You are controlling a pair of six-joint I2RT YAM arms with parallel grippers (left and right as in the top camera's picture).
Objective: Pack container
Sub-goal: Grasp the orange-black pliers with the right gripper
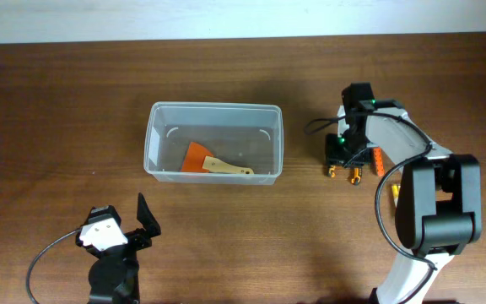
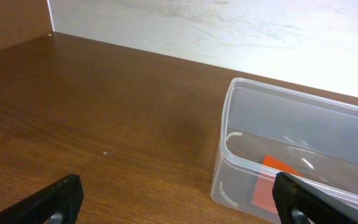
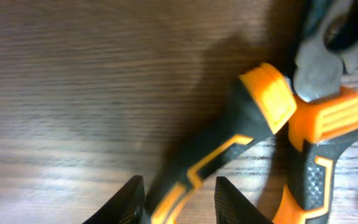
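Observation:
The container [image 1: 213, 106] is a clear plastic tub at the table's middle, also in the left wrist view [image 2: 291, 102]. An orange scraper with a wooden handle [image 1: 213, 163] lies inside it. Black-and-orange pliers [image 1: 355, 175] lie to the tub's right. My right gripper [image 1: 345, 154] is down over them. In the right wrist view one pliers handle [image 3: 253, 118] runs between my slightly parted fingers [image 3: 180, 202], against the left finger, with a gap on the right. My left gripper [image 1: 133, 232] is open and empty near the front edge, short of the tub.
A small yellow object [image 1: 392, 192] peeks out beside the right arm's base. The pliers' grey metal head [image 3: 322, 62] and second handle [image 3: 319, 143] lie right of my right fingers. A white wall [image 2: 229, 25] borders the table's far edge.

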